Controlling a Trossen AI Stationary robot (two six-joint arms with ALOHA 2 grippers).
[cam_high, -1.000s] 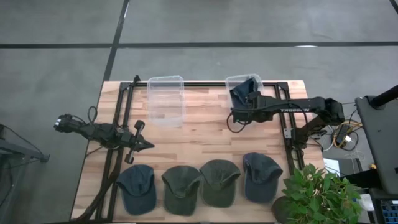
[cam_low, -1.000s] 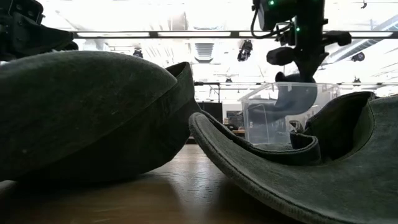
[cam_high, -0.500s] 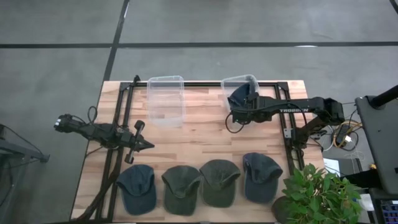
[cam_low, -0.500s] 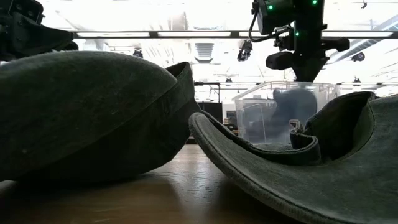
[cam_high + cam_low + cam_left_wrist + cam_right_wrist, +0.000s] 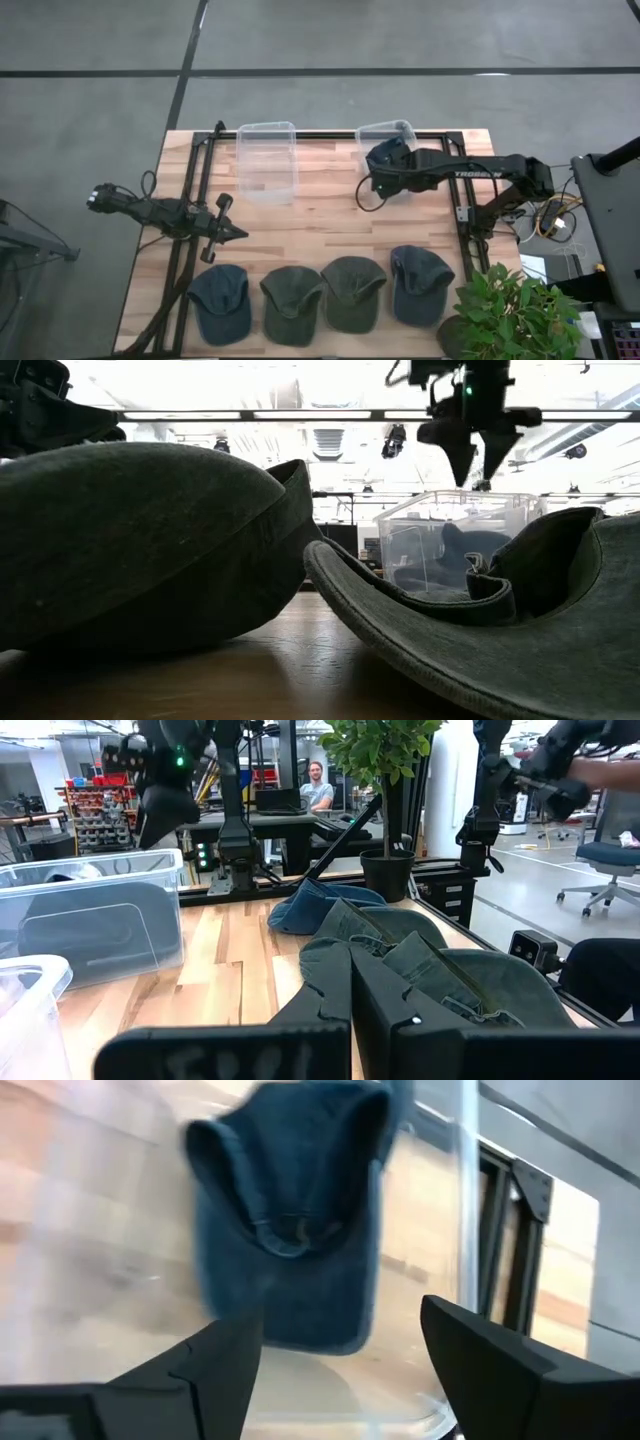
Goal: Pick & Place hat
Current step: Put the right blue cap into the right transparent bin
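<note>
Looking from the near edge of the worktop, I see four caps lined up: one blue, two green, another blue. My left claw sits just behind them on the left side, fingers pressed together, idle. Farther back, my right claw hangs over the right clear bin, fingers spread wide and empty. The blue hat lies inside that bin. The left clear bin stands well apart from it.
</note>
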